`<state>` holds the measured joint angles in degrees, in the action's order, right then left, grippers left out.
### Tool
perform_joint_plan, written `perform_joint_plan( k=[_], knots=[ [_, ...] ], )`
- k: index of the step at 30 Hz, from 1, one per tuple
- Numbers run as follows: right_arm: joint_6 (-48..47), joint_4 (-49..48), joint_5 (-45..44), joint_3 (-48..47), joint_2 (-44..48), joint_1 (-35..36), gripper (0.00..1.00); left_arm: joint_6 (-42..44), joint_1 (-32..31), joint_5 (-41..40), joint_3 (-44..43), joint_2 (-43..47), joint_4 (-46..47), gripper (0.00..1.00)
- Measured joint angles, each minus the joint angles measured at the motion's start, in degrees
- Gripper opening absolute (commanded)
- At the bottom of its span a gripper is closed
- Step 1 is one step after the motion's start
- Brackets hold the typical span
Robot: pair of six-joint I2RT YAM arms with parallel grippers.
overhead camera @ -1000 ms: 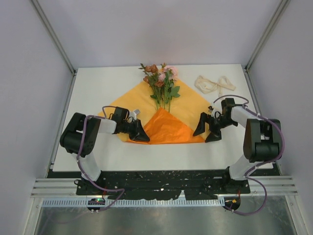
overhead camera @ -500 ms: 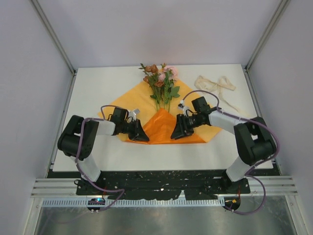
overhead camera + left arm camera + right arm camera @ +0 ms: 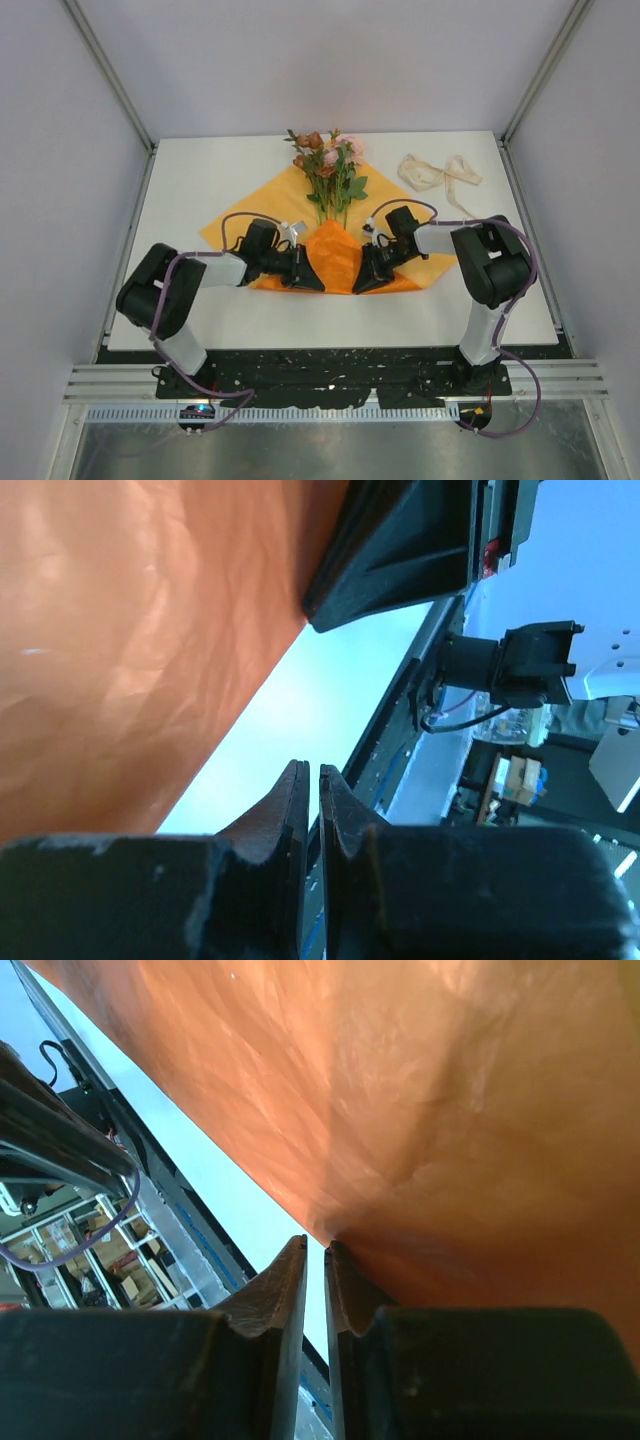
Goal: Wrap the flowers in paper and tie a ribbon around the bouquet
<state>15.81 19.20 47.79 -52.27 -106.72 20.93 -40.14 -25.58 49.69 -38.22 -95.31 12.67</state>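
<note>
Overhead view of a two-armed robot early in wrapping a bouquet. Nearest, by the front of the white counter point(image 3: 200, 180), both arms reach inward to the bottom of the paper point(image 3: 385, 200), a large crinkly orange sheet lying flat as a diamond. The folded corner point(image 3: 338, 255) at its near end is turned up over the stem ends, showing as a deeper orange triangle. The sides lie flat, so no cone is formed yet. The left hand point(image 3: 308, 772) sits at the middle of the triangle's near edge, fingers nearly together with only a slit between them; whether paper is caught there cannot be told. The right hand point(image 3: 316, 1245) has its fingers pressed nearly together close to the middle of the same edge, seemingly pinching it. Beyond, the flowers point(image 3: 330, 170) lie along the sheet's middle: thin green stems, leaves, and pale pink and rust-brown blooms past the far corner. Farthest right, the ribbon point(image 3: 438, 172), a soft cream strip, lies in loose loops apart from the paper, with the tying not yet begun.
</note>
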Motion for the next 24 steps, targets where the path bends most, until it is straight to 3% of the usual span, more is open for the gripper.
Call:
perform_joint_plan(
  k=[4,9,24],
  knots=[
    [-0.09,0.63,0.02,-0.83,-0.61,-0.02,0.18,-3.91,-2.14,-0.17,-1.44,-5.22,2.95,0.09],
    [-0.61,1.70,-0.15,-1.49,-1.07,-0.37,0.18,-6.29,1.11,-1.27,-1.62,-10.80,1.33,0.04],
    [-1.27,3.85,1.03,-2.32,-2.45,-1.99,0.17,0.63,12.46,-5.90,1.62,-1.62,-15.76,0.00]
  ],
)
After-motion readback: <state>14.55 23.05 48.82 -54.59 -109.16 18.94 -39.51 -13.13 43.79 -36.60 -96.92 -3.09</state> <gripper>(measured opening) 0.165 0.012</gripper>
